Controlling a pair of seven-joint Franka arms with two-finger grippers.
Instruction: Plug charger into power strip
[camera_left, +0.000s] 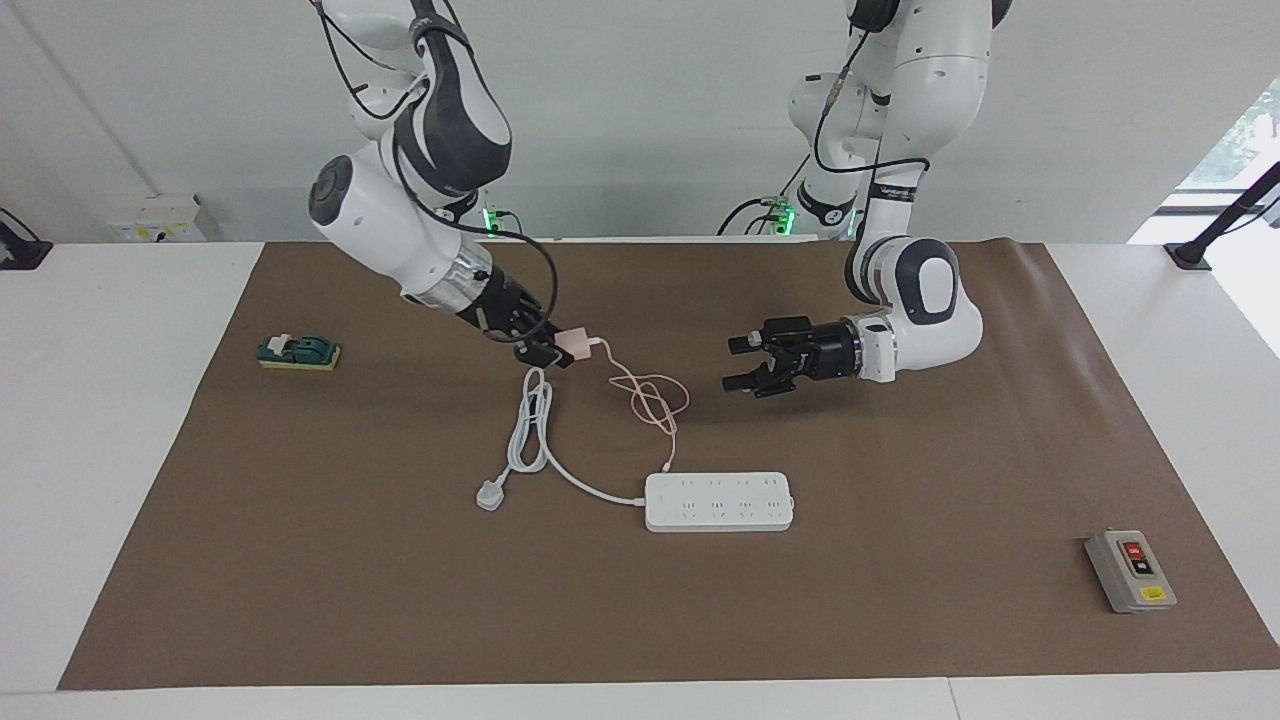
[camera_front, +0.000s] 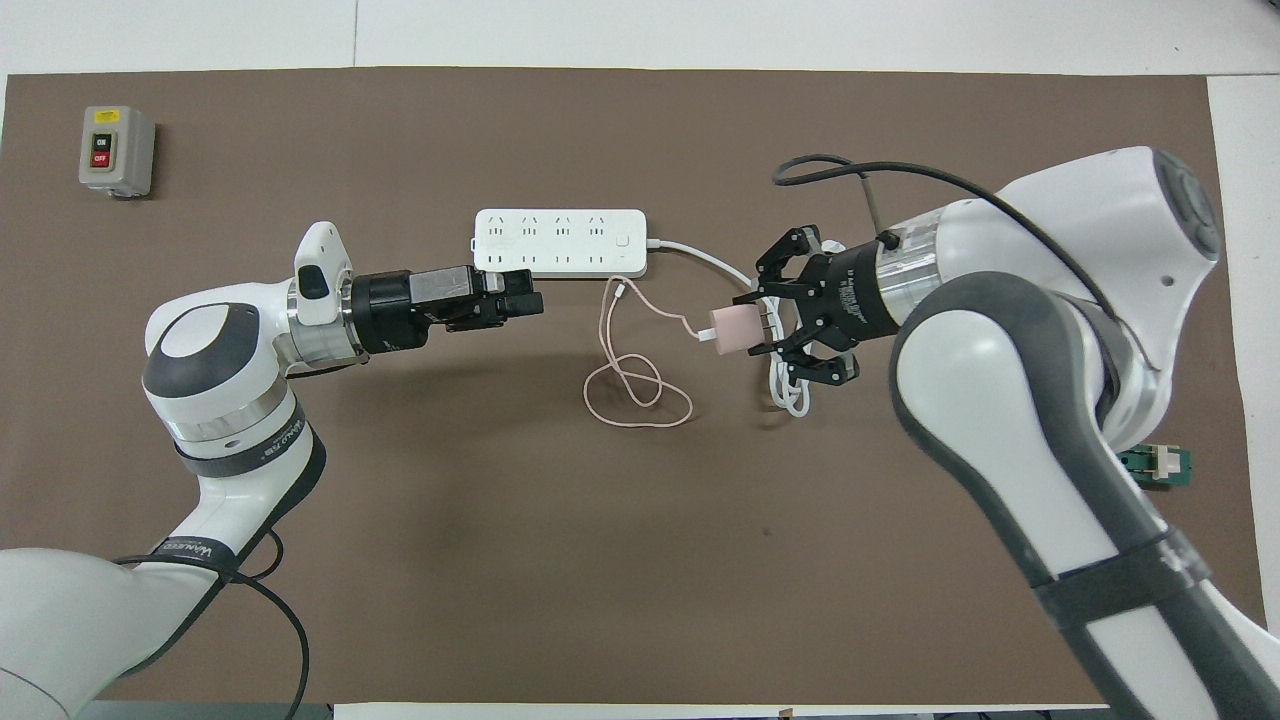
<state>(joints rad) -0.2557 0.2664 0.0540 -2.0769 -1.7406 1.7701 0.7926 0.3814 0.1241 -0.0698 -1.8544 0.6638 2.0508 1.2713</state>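
My right gripper (camera_left: 547, 349) (camera_front: 752, 326) is shut on the pale pink charger (camera_left: 576, 343) (camera_front: 732, 330) and holds it in the air over the coiled white cord. The charger's thin pink cable (camera_left: 655, 396) (camera_front: 632, 388) lies in loops on the mat, with its end beside the power strip. The white power strip (camera_left: 718, 501) (camera_front: 560, 243) lies flat, farther from the robots than the loops. My left gripper (camera_left: 738, 364) (camera_front: 528, 303) is open and empty, hovering over the mat beside the power strip's near edge.
The strip's thick white cord (camera_left: 530, 430) (camera_front: 790, 398) lies coiled, ending in a white plug (camera_left: 489, 495). A grey box with red and black buttons (camera_left: 1130, 571) (camera_front: 116, 150) sits toward the left arm's end. A green block (camera_left: 298, 352) (camera_front: 1160, 465) lies toward the right arm's end.
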